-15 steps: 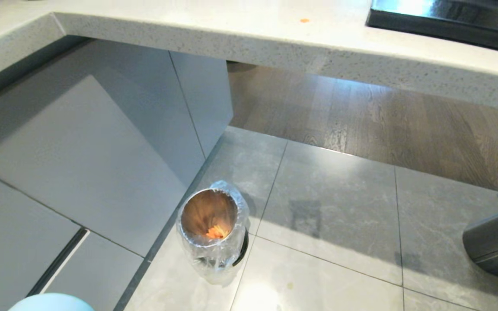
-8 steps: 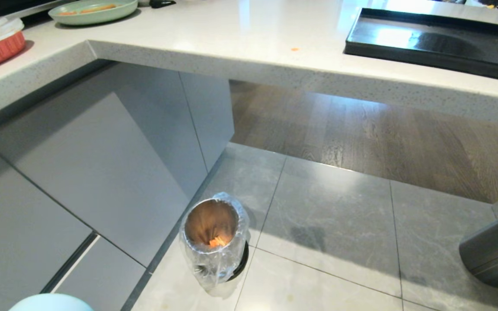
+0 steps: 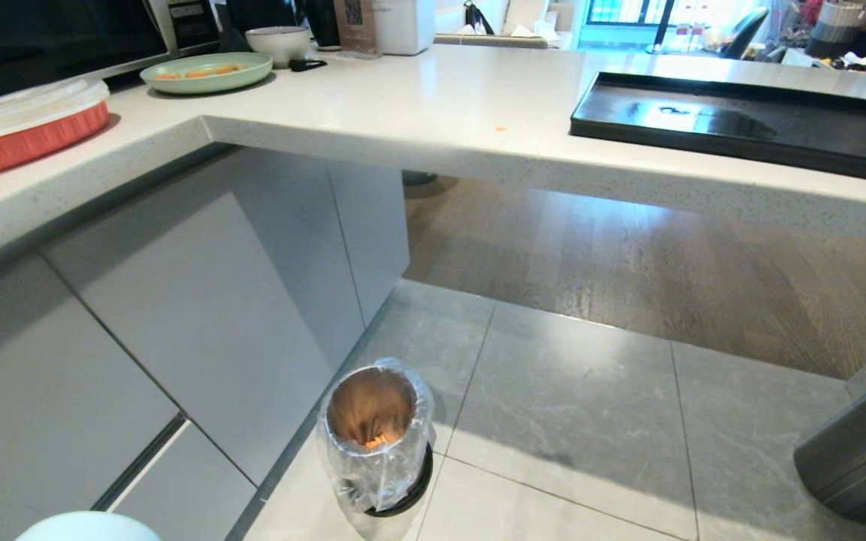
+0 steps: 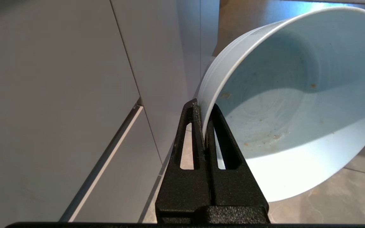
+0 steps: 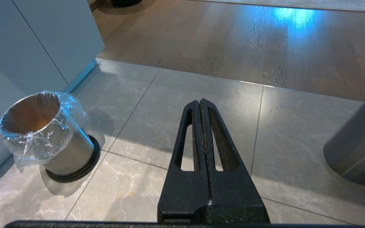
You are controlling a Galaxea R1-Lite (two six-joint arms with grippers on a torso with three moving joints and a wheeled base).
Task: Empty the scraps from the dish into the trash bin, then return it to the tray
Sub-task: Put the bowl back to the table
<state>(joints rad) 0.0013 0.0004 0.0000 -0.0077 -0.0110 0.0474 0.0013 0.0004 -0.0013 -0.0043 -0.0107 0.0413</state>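
The left end effector [image 4: 205,126] pinches the rim of the dish [image 4: 293,104], one finger inside the wall and one outside. The dish is tilted and holds only small crumbs and smears. In the head view its edge shows at the lower left [image 3: 87,526]. The scraps [image 3: 377,441] lie inside the trash bin [image 3: 376,451], which stands on the tiled floor beside the grey cabinet. The right end effector [image 5: 200,107] is pressed together and empty, above the floor tiles. The tray [image 3: 741,128] sits on the surface [image 3: 418,105] — well apart from the dish. A brushed-steel cylinder [image 3: 858,458] stands at the right.
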